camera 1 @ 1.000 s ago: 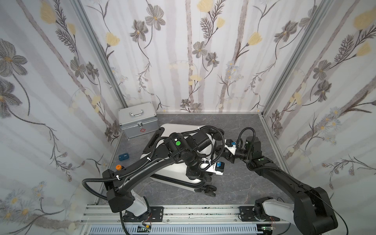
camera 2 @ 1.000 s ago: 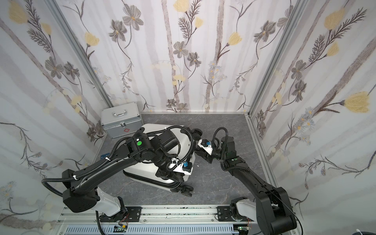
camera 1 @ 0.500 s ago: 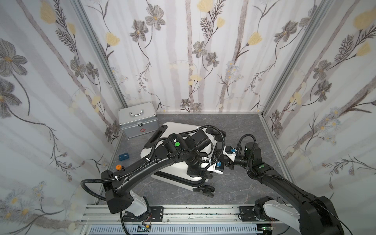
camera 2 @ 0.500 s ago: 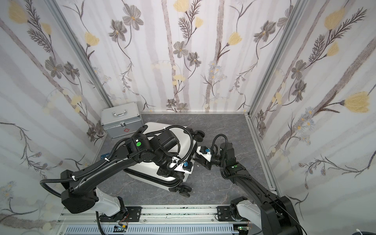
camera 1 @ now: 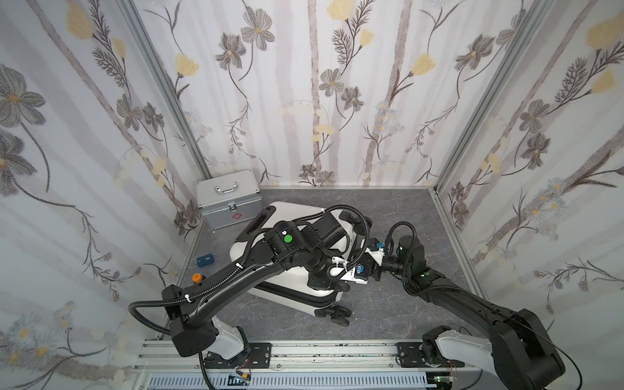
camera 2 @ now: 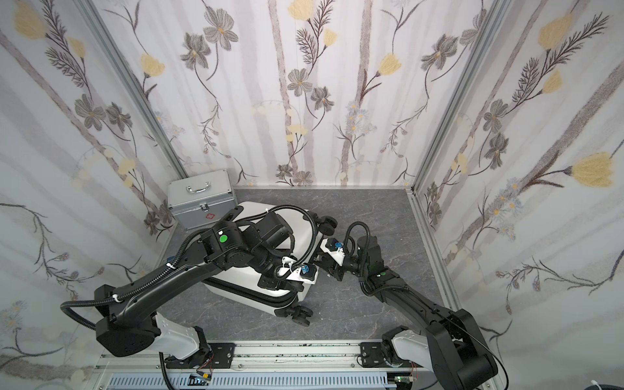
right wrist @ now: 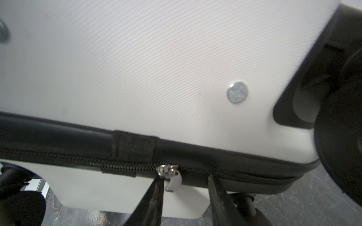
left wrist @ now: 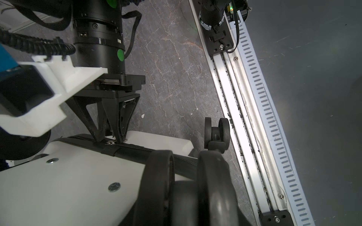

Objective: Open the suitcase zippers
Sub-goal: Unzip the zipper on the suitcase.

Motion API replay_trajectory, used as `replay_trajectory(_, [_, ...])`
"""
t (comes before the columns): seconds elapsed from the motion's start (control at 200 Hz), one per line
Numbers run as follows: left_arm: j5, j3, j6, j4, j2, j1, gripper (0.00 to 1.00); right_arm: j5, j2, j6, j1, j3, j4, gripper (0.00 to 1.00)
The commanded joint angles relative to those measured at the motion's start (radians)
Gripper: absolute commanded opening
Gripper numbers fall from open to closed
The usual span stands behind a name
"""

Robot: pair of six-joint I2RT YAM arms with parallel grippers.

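Note:
The white suitcase (camera 1: 290,211) lies flat on the grey floor. A black zipper track (right wrist: 78,158) runs round its middle seam. My right gripper (right wrist: 184,179) stands open at the wheel end, one fingertip (right wrist: 157,187) touching the slider. The silver pull (right wrist: 173,182) hangs loose between the jaws. The left wrist view shows the same right gripper (left wrist: 109,139) with its tips on the zipper. My left gripper (camera 1: 329,283) reaches over the shell to the near wheel corner. A black caster wheel (left wrist: 186,191) fills its jaws, and it is shut on that wheel.
A silver metal case (camera 1: 229,199) stands at the back left beside the suitcase. A small blue object (camera 1: 206,260) and an orange one (camera 1: 196,277) lie by the left wall. An aluminium rail (camera 1: 304,351) borders the front. Another caster wheel (camera 1: 339,312) sticks out toward it.
My right arm has come down and in toward the suitcase's wheel end, bringing its jaws around the zipper pull, and they have narrowed a little. The left arm and suitcase shifted slightly.

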Motion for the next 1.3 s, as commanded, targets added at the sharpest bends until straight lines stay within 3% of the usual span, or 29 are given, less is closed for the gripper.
replay_trajectory(0.0, [0.068, 0.002, 0.003, 0.106, -0.016, 0.0, 0.0, 0.0, 0.024, 0.048, 0.018, 0.008, 0.072, 0.35])
replay_trajectory(0.425, [0.054, -0.018, -0.005, 0.117, -0.025, 0.005, 0.0, -0.083, 0.05, 0.032, 0.025, 0.017, 0.063, 0.0])
replay_trajectory(0.575, [0.046, -0.028, -0.008, 0.12, -0.031, 0.009, 0.0, -0.04, 0.021, 0.061, 0.011, -0.008, 0.073, 0.0])
replay_trajectory(0.755, [0.039, -0.03, -0.008, 0.123, -0.034, 0.009, 0.0, -0.073, 0.012, 0.107, 0.001, -0.017, 0.094, 0.0])
replay_trajectory(0.874, [0.045, -0.03, -0.008, 0.126, -0.032, 0.01, 0.0, -0.077, 0.022, 0.127, 0.002, -0.023, 0.121, 0.15])
replay_trajectory(1.294, [0.062, -0.029, -0.009, 0.126, -0.033, 0.01, 0.0, -0.083, 0.063, 0.135, 0.017, 0.012, 0.162, 0.31])
